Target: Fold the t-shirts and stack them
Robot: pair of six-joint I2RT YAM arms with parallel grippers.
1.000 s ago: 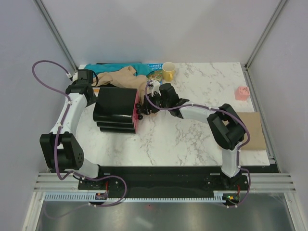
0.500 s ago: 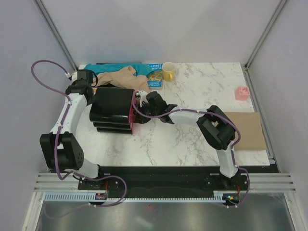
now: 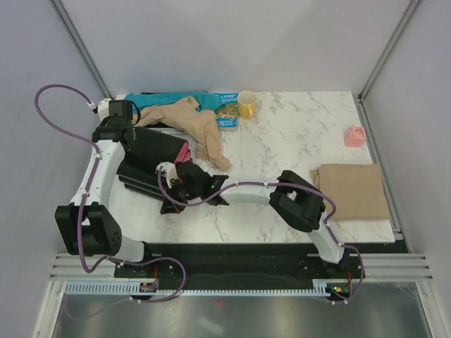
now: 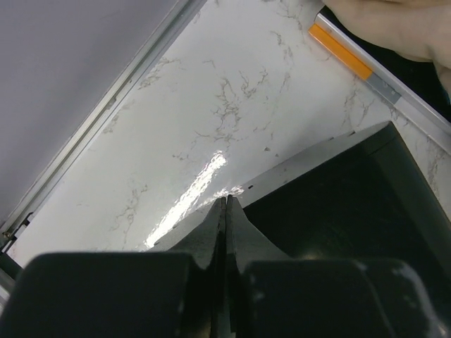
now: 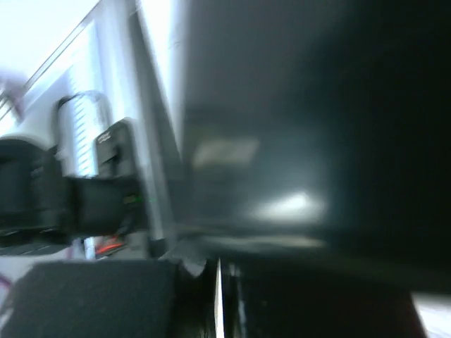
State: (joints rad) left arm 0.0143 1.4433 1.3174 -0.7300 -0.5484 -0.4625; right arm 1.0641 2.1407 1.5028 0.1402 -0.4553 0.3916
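Observation:
A crumpled tan t-shirt [image 3: 189, 121] lies at the back of the table, one end trailing forward to the right of the black board [image 3: 151, 163]. Behind it lies the teal garment [image 3: 173, 101]. A folded tan t-shirt [image 3: 350, 191] rests at the right edge. The board stands tilted, its pink underside showing. My left gripper [image 3: 129, 139] [image 4: 227, 204] is shut above the board's [image 4: 338, 211] far left edge. My right gripper [image 3: 177, 183] [image 5: 218, 271] is shut just off its near right corner. The right wrist view is blurred and filled by the dark board [image 5: 317, 141].
A picture book [image 3: 227, 113] and a yellow mug [image 3: 246, 104] stand at the back, right of the tan t-shirt. A small pink object [image 3: 354, 136] sits at the far right. The metal frame rail [image 4: 106, 120] runs close along the table's left edge.
Both grippers have closed. The right arm has swung left and towards the front. The board has turned, tipped up and shifted forward, uncovering the trailing end of the tan t-shirt.

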